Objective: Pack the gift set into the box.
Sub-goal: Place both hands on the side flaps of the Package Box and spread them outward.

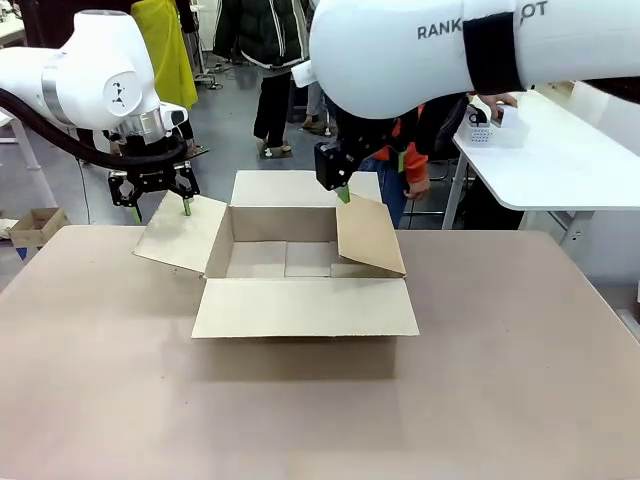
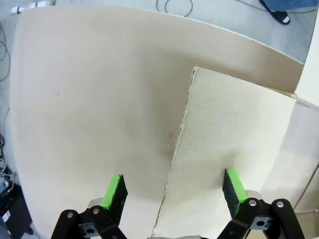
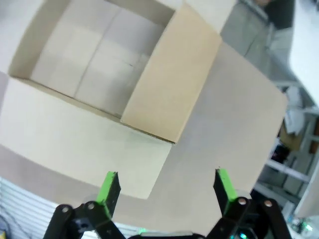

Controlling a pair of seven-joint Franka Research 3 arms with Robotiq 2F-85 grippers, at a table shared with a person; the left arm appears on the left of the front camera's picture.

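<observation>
We find the box (image 1: 300, 262) at the middle of the table (image 1: 500, 380), flaps open. The left gripper (image 1: 161, 210) hovers over its left flap, fingers spread. The right gripper (image 3: 166, 178) hangs above the raised right flap, likewise spread.

The box (image 3: 94, 55) sits open on the table (image 3: 234, 124), its inner floor in plain sight. One side flap (image 3: 172, 79) stands tilted up at the box's edge, and a long flap (image 3: 75, 144) lies spread outward from the box. The right gripper (image 3: 167, 180) hangs over that long flap's corner, its green pads (image 3: 110, 181) wide apart.
</observation>
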